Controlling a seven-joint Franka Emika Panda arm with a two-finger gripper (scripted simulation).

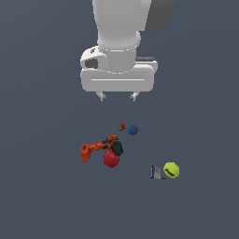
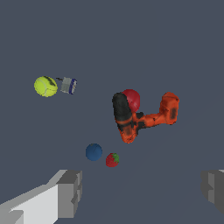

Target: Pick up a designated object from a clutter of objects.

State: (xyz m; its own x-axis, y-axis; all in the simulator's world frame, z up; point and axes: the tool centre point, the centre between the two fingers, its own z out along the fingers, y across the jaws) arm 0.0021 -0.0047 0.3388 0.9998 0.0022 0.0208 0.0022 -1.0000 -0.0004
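The pincer (image 1: 117,97) is hanging up above the clutter w/ its fingers (image 1: 101,96) spread wide apart, nothing between them, so it's released and not gripping anything atm. In the wrist view the two grey finger pads (image 2: 70,192) are sitting far apart at the frame's edges.

The yellow-green ball (image 1: 171,170) w/ the dark curved seam is lying on the dark grey table (image 1: 46,196), off toward the exterior view's right and well apart from the pincer. Just beside it, on the exterior view's left, a small grey-blue box (image 1: 157,172) is sitting, prob touching the ball but the render's too coarse to say for sure.

The orange-and-black power drill (image 1: 98,148) is lying on its side near the middle, w/ the red rounded object (image 1: 111,159) pressing right up against it. A small blue ball (image 1: 133,130) and a tiny red-green berry (image 1: 121,126) are sitting close together but not touching, between the drill and the pincer in the exterior view.
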